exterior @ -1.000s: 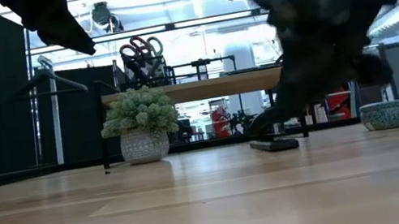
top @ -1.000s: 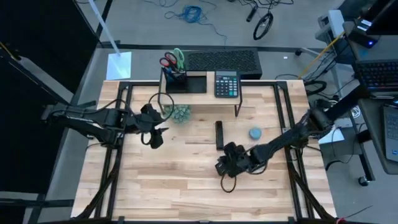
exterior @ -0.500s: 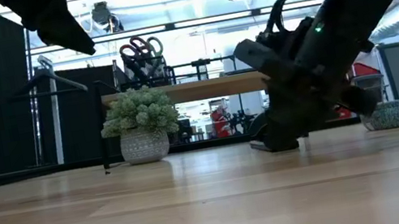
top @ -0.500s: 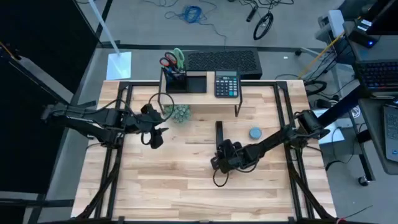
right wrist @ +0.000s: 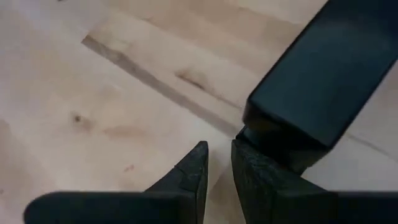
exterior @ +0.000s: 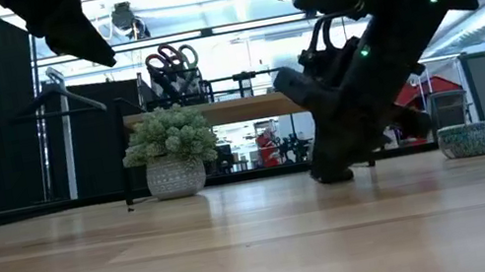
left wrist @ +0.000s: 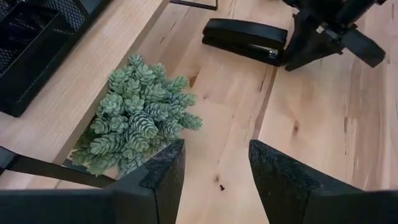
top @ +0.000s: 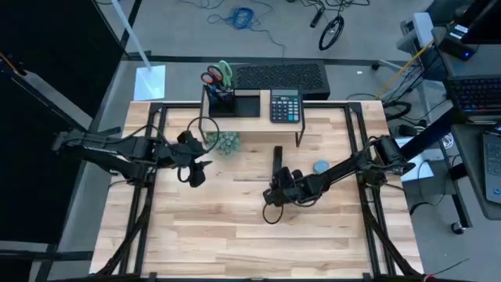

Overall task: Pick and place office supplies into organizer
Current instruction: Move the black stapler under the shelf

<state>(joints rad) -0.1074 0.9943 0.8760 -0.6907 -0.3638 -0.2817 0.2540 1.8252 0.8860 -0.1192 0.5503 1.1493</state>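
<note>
My right claw, fingers nearly together, noses the rigid, hefty black stapler; I'd grip across its midsection.

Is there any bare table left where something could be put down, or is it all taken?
Plenty: the near half of the table is bare wood. It is crowded farther back, where the plant, stapler, right gripper and small blue bowl sit before the wooden riser carrying the organizer and calculator.
</note>
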